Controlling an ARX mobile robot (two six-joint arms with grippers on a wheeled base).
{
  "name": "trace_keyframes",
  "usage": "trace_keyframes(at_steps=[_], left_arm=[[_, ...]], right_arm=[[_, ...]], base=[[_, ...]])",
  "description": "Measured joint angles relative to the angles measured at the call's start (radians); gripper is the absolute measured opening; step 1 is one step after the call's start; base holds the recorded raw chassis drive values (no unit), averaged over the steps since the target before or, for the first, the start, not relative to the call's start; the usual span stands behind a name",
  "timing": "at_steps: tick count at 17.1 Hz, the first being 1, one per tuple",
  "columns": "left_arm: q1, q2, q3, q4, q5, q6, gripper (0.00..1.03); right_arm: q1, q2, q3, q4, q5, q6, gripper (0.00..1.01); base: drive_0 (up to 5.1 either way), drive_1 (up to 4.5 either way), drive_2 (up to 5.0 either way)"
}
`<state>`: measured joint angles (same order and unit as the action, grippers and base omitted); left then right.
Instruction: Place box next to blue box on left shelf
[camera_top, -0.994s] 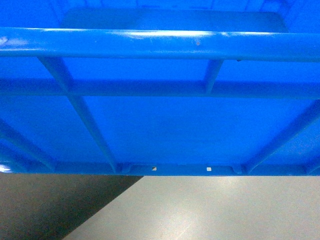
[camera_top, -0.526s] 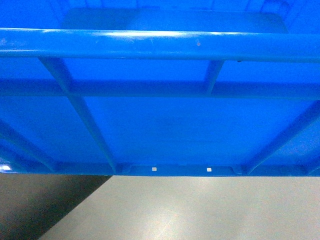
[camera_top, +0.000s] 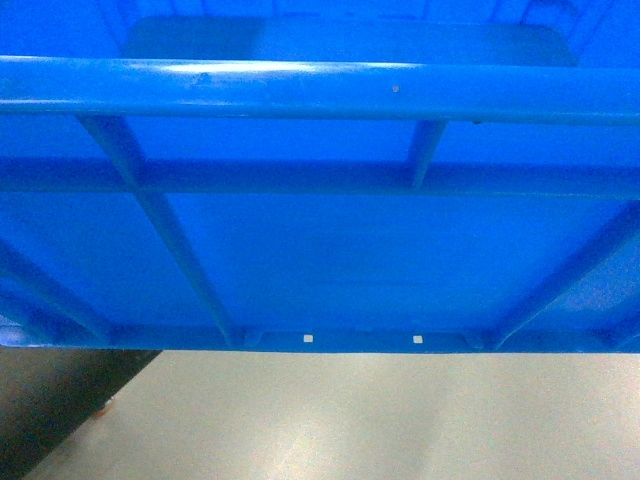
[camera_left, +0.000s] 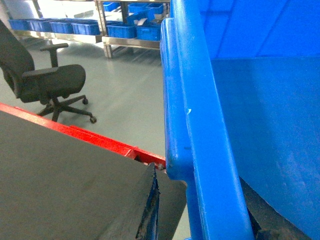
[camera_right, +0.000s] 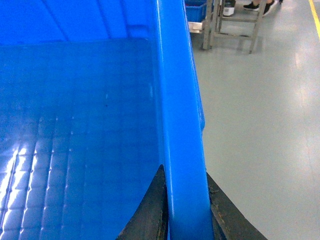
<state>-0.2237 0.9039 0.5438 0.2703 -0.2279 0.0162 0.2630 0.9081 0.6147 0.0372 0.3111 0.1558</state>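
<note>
The box (camera_top: 320, 250), a large bright blue ribbed crate, fills the head view, held up above the grey floor. My left gripper (camera_left: 202, 200) is shut on its left rim (camera_left: 192, 115), with one dark finger (camera_left: 145, 200) outside the wall and the other low inside. My right gripper (camera_right: 184, 172) is shut on the right rim (camera_right: 177, 100), a dark finger pressed to each side. The box (camera_right: 75, 125) is empty inside. The left shelf and the blue box on it are out of view.
A red tubular frame (camera_left: 100, 140) runs close behind the left finger. A black office chair (camera_left: 50, 82) stands on the floor, and steel racks (camera_left: 107, 30) with several small blue bins stand far behind it. Rack legs (camera_right: 232, 25) and someone's shoes (camera_right: 255, 5) show at the right.
The box stays fixed in the head view while the floor below slides left. The dark area at the lower left has shrunk toward the corner.
</note>
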Motion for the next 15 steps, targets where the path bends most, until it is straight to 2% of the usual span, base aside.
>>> trace_keyframes(at_steps=[15], left_arm=[[0.000,0.000,0.000,0.002,0.000,0.000,0.32]], right_arm=[[0.000,0.000,0.000,0.001,0.000,0.000,0.10]], base=[[-1.5,-1.46,-1.5]])
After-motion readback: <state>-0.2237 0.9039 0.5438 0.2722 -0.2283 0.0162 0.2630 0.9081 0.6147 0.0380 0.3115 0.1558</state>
